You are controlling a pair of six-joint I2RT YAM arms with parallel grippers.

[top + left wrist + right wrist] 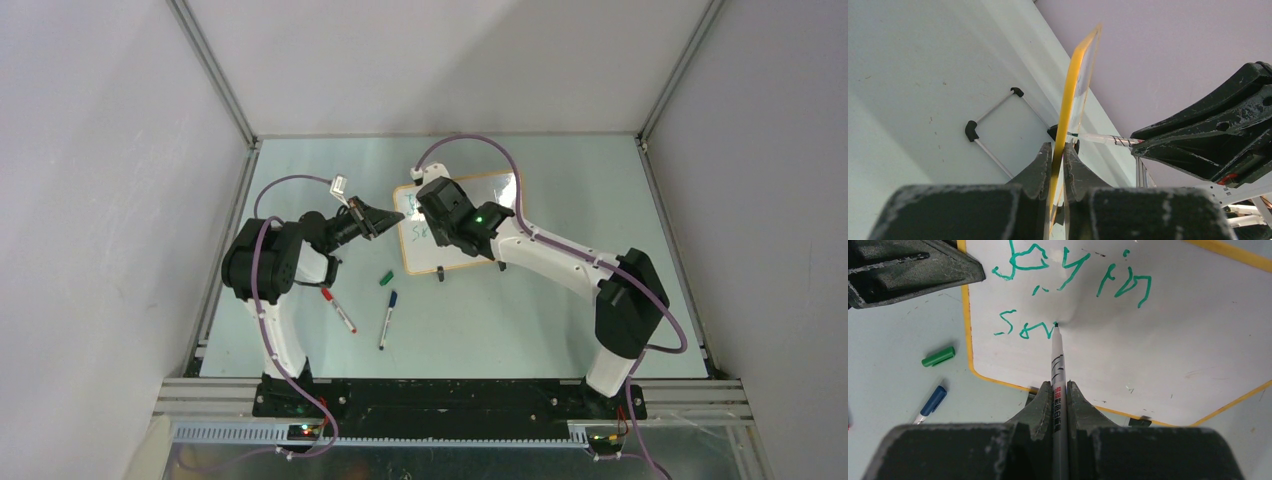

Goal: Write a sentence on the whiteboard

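The whiteboard, white with an orange-yellow frame, stands tilted on the table. My left gripper is shut on the board's left edge. In the right wrist view my right gripper is shut on a grey marker. The marker's green tip touches the board. The sentence reads "Joy in" in green on the top line. A few green letters beginning with "S" end at the tip below it. From above, the right gripper hides part of the whiteboard.
A green cap lies on the table in front of the board. A blue-capped marker and a red-capped marker lie nearer the arm bases. The board's wire stand with black feet rests behind it. Grey walls enclose the table.
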